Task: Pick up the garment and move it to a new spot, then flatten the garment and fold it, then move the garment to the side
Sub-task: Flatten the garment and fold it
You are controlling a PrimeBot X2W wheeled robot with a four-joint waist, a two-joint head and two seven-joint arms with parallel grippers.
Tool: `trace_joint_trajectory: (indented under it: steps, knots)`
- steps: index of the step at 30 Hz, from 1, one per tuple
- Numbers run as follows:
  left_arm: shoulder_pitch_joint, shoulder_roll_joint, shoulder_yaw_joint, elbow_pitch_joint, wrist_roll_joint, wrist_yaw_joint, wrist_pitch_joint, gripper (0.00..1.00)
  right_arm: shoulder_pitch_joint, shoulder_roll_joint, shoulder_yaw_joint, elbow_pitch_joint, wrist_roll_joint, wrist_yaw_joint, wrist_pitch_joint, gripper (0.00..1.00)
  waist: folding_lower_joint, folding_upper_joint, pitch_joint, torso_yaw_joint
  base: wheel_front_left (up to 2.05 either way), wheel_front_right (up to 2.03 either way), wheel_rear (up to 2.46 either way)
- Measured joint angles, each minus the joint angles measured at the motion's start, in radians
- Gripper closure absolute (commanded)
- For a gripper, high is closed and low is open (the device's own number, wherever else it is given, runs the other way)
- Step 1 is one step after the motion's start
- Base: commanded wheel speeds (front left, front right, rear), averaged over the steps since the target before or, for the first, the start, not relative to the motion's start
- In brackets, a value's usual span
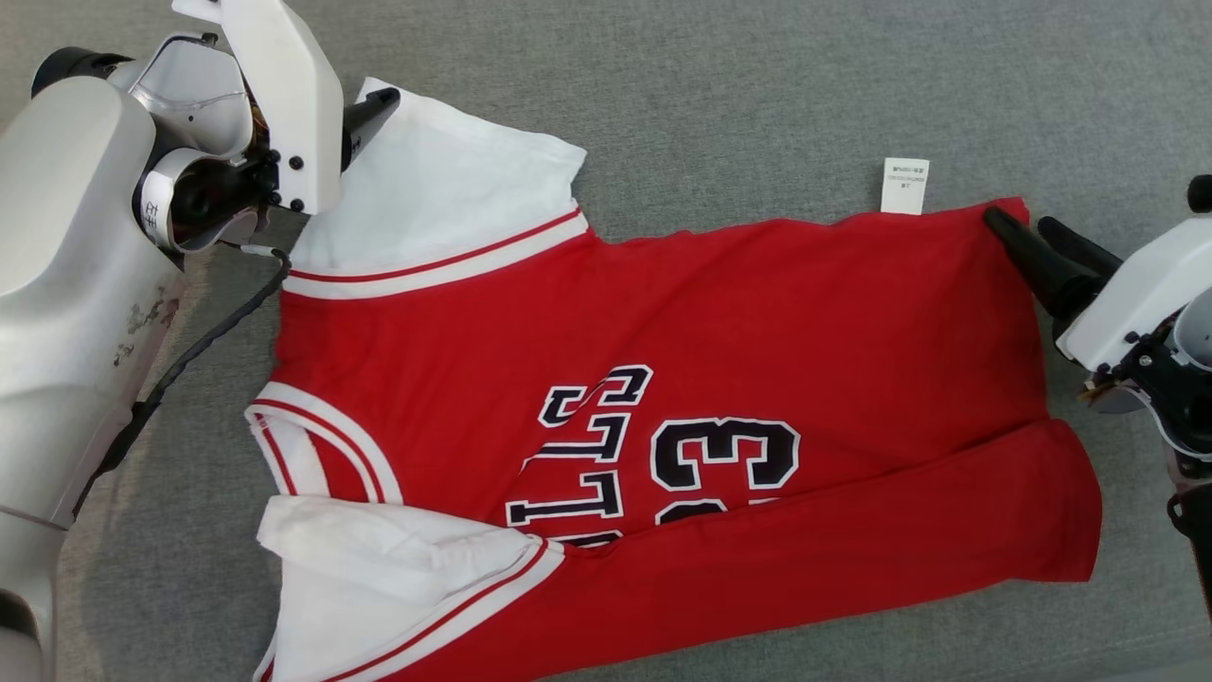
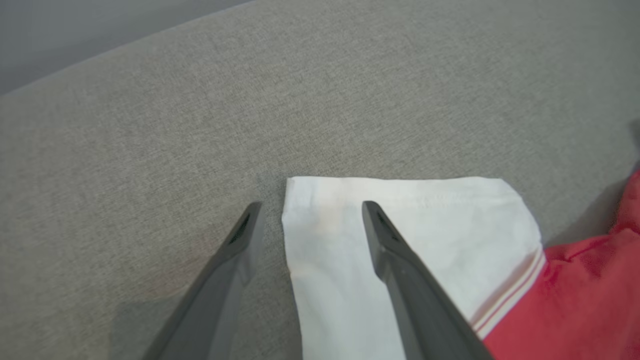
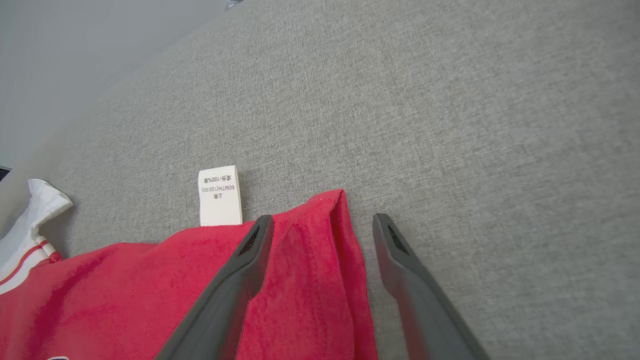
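A grey woven surface meets a plain pale backdrop.

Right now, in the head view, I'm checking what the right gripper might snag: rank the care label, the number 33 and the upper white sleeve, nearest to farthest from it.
1. care label: just left of the right gripper, poking out from the jersey.
2. number 33: mid-jersey, down and left.
3. upper white sleeve: the far left end.
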Motion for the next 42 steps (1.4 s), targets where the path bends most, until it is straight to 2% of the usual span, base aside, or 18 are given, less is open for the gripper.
trace_joint_trajectory:
  steps: [13, 17, 18, 19, 20, 21, 22, 23, 24, 34, 42]
  knots:
    - [-0.054, 0.007, -0.012, 0.147, 0.001, -0.018, 0.007, 0.0, -0.061, -0.001, 0.143, 0.03, 0.071, 0.0, -0.041, 0.0, 0.0, 0.0, 0.059, -0.065, 0.0, 0.0, 0.0]
    - [-0.068, 0.0, -0.002, 0.172, -0.027, -0.023, 0.042, 0.0, -0.08, -0.004, 0.171, 0.043, 0.088, 0.0, -0.061, 0.0, 0.0, 0.0, 0.066, -0.07, 0.0, 0.0, 0.0]
    - [-0.071, -0.002, -0.002, 0.175, -0.028, -0.026, 0.047, 0.12, -0.085, -0.006, 0.177, 0.047, 0.092, 0.0, -0.064, 0.0, 0.0, 0.0, 0.066, -0.07, 0.0, 0.0, 0.0]
    - [-0.074, -0.004, -0.002, 0.177, -0.029, -0.026, 0.052, 0.38, -0.09, -0.007, 0.182, 0.051, 0.097, 0.0, -0.066, 0.0, 0.0, 0.0, 0.065, -0.069, 0.0, 0.0, 0.0]
    - [-0.077, -0.008, -0.003, 0.179, -0.031, -0.026, 0.055, 0.58, -0.094, -0.01, 0.185, 0.055, 0.101, 0.0, -0.071, 0.0, 0.0, 0.0, 0.065, -0.068, 0.0, 0.0, 0.0]
    - [-0.077, -0.011, -0.003, 0.179, -0.038, -0.027, 0.057, 0.95, -0.095, -0.013, 0.189, 0.06, 0.105, 0.0, -0.072, 0.22, 0.0, 0.0, 0.063, -0.066, 0.0, 0.0, 0.0]
    - [-0.077, -0.013, -0.005, 0.18, -0.041, -0.028, 0.06, 1.0, -0.097, -0.016, 0.192, 0.064, 0.108, 0.0, -0.072, 0.59, 0.0, 0.0, 0.062, -0.065, 0.0, 0.0, 0.0]
    - [-0.077, -0.015, -0.006, 0.18, -0.045, -0.029, 0.063, 1.0, -0.098, -0.02, 0.195, 0.066, 0.111, 0.0, -0.072, 0.7, 0.0, 0.0, 0.059, -0.064, 0.0, 0.0, 0.0]
    - [-0.077, -0.017, -0.007, 0.179, -0.048, -0.032, 0.064, 1.0, -0.1, -0.025, 0.198, 0.069, 0.114, 0.0, -0.073, 0.98, 0.0, 0.0, 0.057, -0.062, 0.0, 0.0, 0.0]
    - [-0.058, -0.024, -0.017, 0.16, -0.063, -0.044, 0.034, 1.0, -0.095, -0.041, 0.211, 0.083, 0.119, 0.0, -0.146, 1.0, 0.0, 0.0, 0.022, -0.054, 0.0, 0.0, 0.0]
    - [-0.013, 0.005, -0.02, 0.1, -0.095, -0.049, 0.02, 1.0, -0.033, -0.048, 0.221, 0.094, 0.122, 0.0, -0.197, 1.0, 0.0, 0.0, -0.05, -0.037, 0.0, 0.0, 0.0]
